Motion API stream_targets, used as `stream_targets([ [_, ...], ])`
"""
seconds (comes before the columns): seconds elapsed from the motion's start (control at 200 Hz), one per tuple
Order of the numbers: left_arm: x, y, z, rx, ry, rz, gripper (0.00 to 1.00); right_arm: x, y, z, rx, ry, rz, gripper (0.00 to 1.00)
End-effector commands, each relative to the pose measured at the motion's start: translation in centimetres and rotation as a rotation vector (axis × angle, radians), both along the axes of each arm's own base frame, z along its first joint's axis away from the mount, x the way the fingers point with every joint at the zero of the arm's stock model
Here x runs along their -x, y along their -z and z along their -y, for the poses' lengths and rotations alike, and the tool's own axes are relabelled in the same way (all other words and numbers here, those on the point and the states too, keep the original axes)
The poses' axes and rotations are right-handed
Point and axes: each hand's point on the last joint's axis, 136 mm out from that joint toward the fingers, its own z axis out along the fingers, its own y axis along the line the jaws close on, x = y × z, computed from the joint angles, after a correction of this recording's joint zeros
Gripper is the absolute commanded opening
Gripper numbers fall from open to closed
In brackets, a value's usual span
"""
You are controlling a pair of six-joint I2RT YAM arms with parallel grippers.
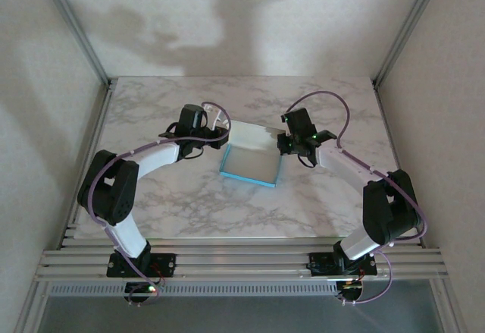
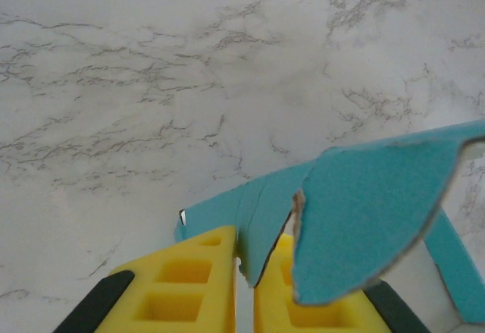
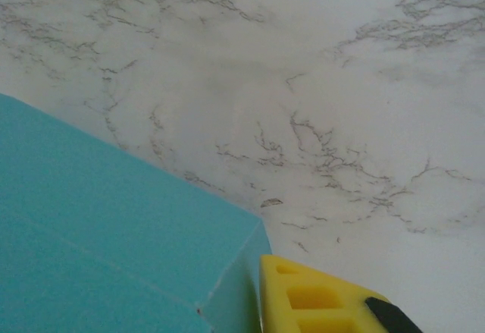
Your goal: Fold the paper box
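The paper box (image 1: 250,160) sits mid-table (image 1: 189,204), a shallow tray with turquoise walls up and its white floor showing inside; the left gripper (image 1: 218,130) is in at the far left corner, the right gripper (image 1: 291,145) at the right wall. On the left wrist camera the yellow fingers (image 2: 189,287) are pinched almost together, with the box's ragged turquoise card running down between them; they're still closing on the card, not yet a grip. On the right wrist camera one yellow finger (image 3: 311,299) sits hard against the box's turquoise corner, its partner hidden; gripping or not, can't tell.
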Motion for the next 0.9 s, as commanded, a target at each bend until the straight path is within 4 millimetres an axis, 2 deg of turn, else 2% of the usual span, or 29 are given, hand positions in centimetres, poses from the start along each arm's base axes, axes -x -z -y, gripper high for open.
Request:
stream_targets([
  [0.0, 0.6, -0.9, 0.7, 0.04, 0.022, 0.0, 0.12, -0.5, -0.6, 0.6, -0.007, 0.036, 0.035, 0.15],
  [0.215, 0.9, -1.3, 1.6, 0.057, 0.032, 0.0, 0.12, -0.6, -0.5, 0.8, -0.013, 0.074, 0.034, 0.07],
  [0.571, 1.4, -1.1, 2.3, 0.062, 0.007, -0.005, 0.1, -0.5, -1.0, 0.9, -0.026, 0.15, 0.046, 0.02],
  [0.896, 3.2, -0.4, 2.2, 0.104, -0.058, 0.009, 0.09, 1.5, 0.2, 1.3, -0.048, 0.233, 0.094, 0.01],
])
